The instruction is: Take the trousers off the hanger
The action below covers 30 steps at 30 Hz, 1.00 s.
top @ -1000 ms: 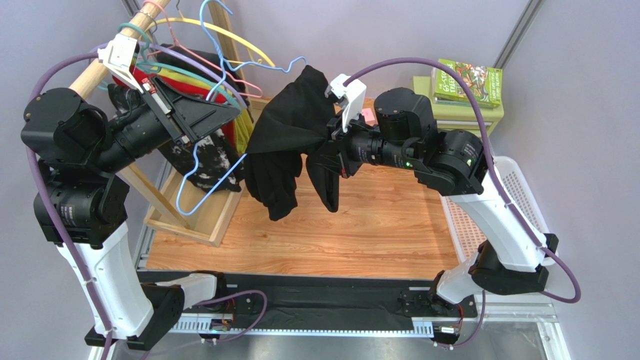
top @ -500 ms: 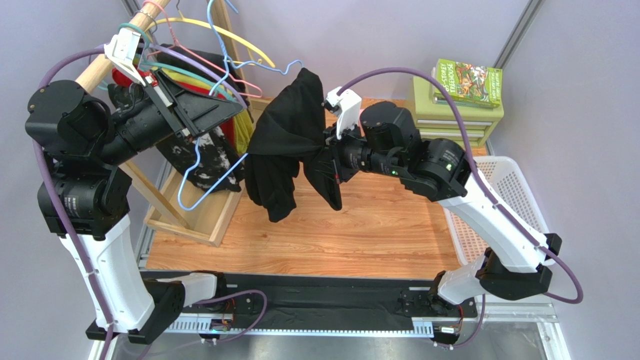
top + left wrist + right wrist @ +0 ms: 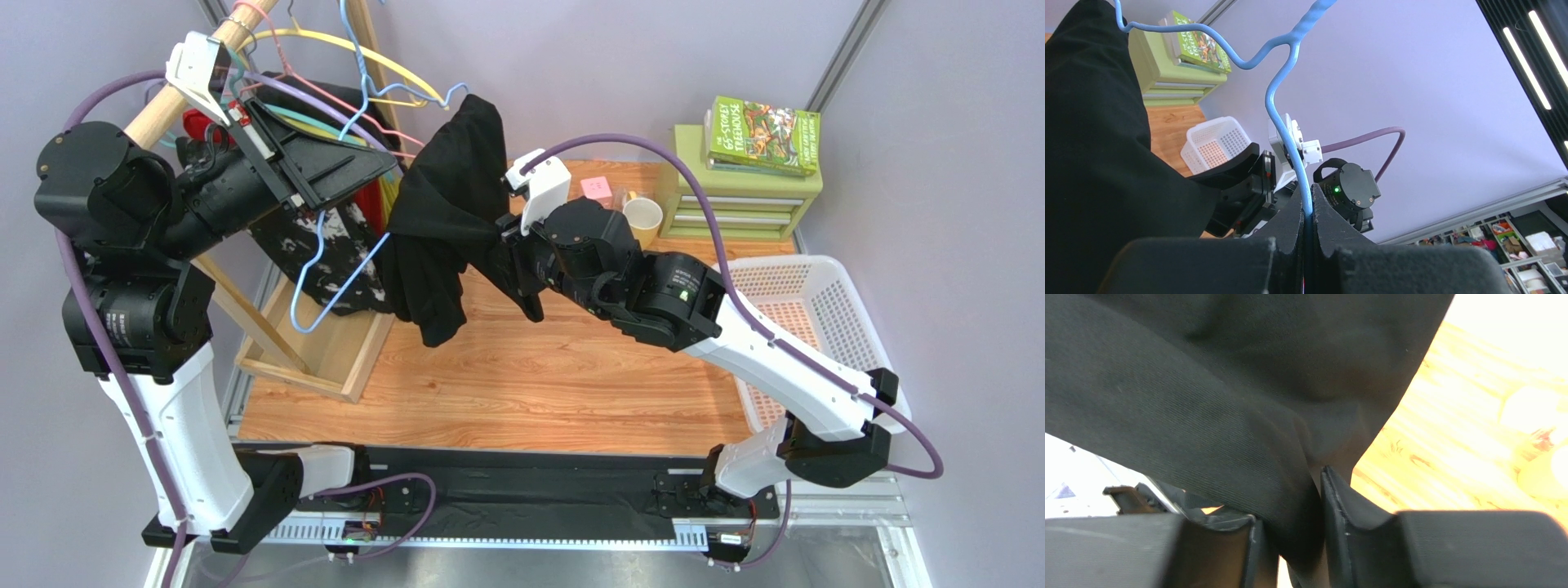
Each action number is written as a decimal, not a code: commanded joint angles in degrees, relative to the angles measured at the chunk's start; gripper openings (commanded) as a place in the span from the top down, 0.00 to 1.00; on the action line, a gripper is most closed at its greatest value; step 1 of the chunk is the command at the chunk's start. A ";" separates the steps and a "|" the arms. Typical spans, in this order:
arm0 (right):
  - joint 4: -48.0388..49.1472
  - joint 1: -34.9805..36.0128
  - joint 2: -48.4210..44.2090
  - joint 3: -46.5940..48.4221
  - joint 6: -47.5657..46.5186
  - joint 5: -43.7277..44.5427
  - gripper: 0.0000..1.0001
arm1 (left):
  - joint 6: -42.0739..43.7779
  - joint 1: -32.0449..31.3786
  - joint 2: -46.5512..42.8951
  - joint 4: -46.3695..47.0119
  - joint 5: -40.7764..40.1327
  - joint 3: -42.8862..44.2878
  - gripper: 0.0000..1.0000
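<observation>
The black trousers (image 3: pixel 444 202) hang over the thin light-blue hanger (image 3: pixel 321 255), held in the air above the wooden table's back left. My left gripper (image 3: pixel 383 162) is shut on the hanger's wire; in the left wrist view the blue hanger (image 3: pixel 1285 116) runs up from between the closed jaws of that gripper (image 3: pixel 1308 215), with the trousers (image 3: pixel 1094 153) filling the left. My right gripper (image 3: pixel 508 251) is partly open around a fold of the trousers at their right side. The right wrist view shows the trousers (image 3: pixel 1229 386) between that gripper's parted fingers.
A wooden rack (image 3: pixel 307 355) at the back left carries several coloured hangers, a black garment with white splotches (image 3: pixel 334 263) and a red garment (image 3: pixel 200 125). A white basket (image 3: pixel 819 306) stands at the right. A green drawer unit (image 3: pixel 736 196) with a book, and a cup (image 3: pixel 643 217), stand at the back.
My right arm has reached further left with the trousers between its fingers. The trousers and the hanger have shifted left and up towards the rack. The left gripper has moved slightly.
</observation>
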 commanded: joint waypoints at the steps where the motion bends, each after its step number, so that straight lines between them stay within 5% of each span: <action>1: 4.41 1.56 0.36 0.11 -2.34 4.28 0.62 | -0.43 0.08 -0.62 9.62 -1.05 2.91 1.00; 5: 3.45 3.66 1.16 1.69 -3.30 4.19 0.28 | 0.88 0.08 -0.62 9.71 -3.34 2.30 1.00; 10: 8.88 7.79 0.72 -0.68 -7.70 2.96 0.01 | 1.59 0.08 -0.09 9.80 -5.80 2.12 1.00; 22: 16.37 12.02 16.87 13.37 -11.56 13.57 0.00 | 1.76 0.08 -1.94 9.89 -7.04 -0.43 1.00; 30: 15.31 11.93 19.27 16.11 -16.05 19.21 0.01 | 1.76 0.08 -2.20 9.80 -6.68 -1.05 1.00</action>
